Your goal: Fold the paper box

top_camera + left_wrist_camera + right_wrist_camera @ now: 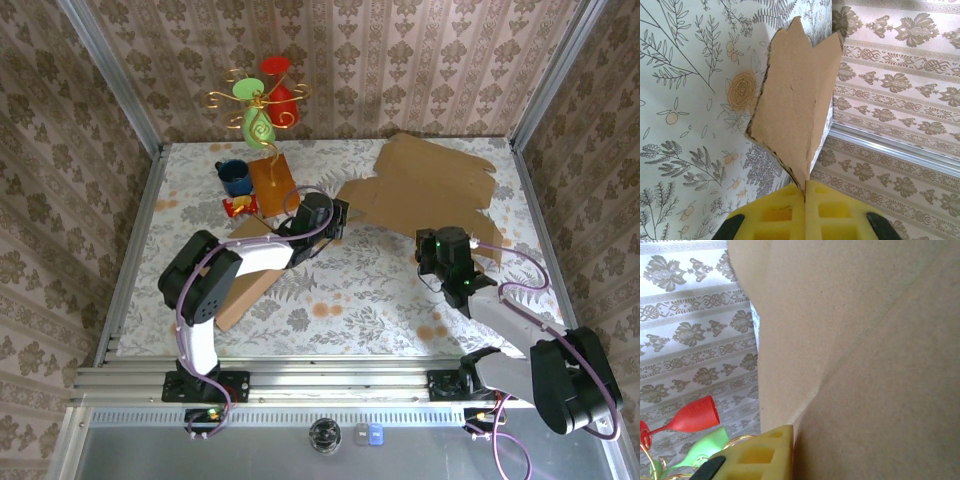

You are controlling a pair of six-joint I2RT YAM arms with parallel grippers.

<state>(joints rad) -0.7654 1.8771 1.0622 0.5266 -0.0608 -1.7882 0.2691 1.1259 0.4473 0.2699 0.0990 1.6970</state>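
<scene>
On the floral-patterned table (350, 300), the flat brown cardboard box blank (430, 180) lies at the far right, its long axis running left to right between the arms. The left claw (805, 187) is clenched on its left flap. The right claw (447, 252) meets its near right edge, and I cannot tell whether it grips.

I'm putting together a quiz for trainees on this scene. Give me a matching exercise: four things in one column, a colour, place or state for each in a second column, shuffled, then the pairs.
Things
1. mug
2. goblet
3. paper box
4. left gripper

Descriptions
A. shut on a cardboard flap
B. red, farthest back
C. blue, beside the wooden board
D. brown, lying unfolded at far right

Pairs: 1-C, 2-B, 3-D, 4-A
</scene>
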